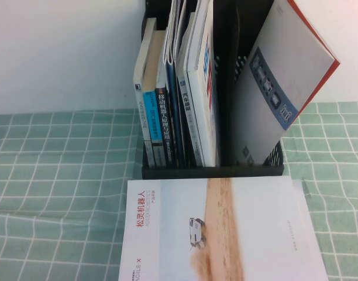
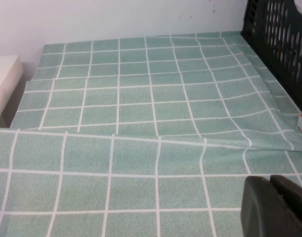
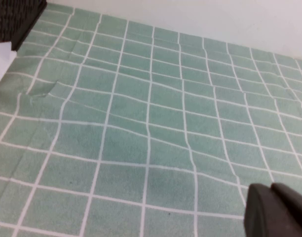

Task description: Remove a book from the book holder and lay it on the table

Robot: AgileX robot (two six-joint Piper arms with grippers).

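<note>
Left gripper (image 2: 275, 207) parked low over bare green table (image 1: 56, 175), fingers pressed together. At centre, black book holder (image 1: 211, 171) packed with upright books. Leaning in its right slot, the book (image 1: 281, 88) (blue-banded cover). Best pinched high, lifted clear of dividers. Right gripper (image 3: 277, 212) parked, closed.

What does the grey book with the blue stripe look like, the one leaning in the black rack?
The book is a thin, large, pale grey softcover. A slate-blue band with small pictures crosses its cover slantwise, and a red-orange edge shows along its top and right side. It stands in the rightmost slot of the black book holder, tilted to the right, its top sticking out past the rack's right side. Its lower end sits behind the low front rim. Neither the left gripper nor the right gripper touches it; both hover over the green cloth.
</note>
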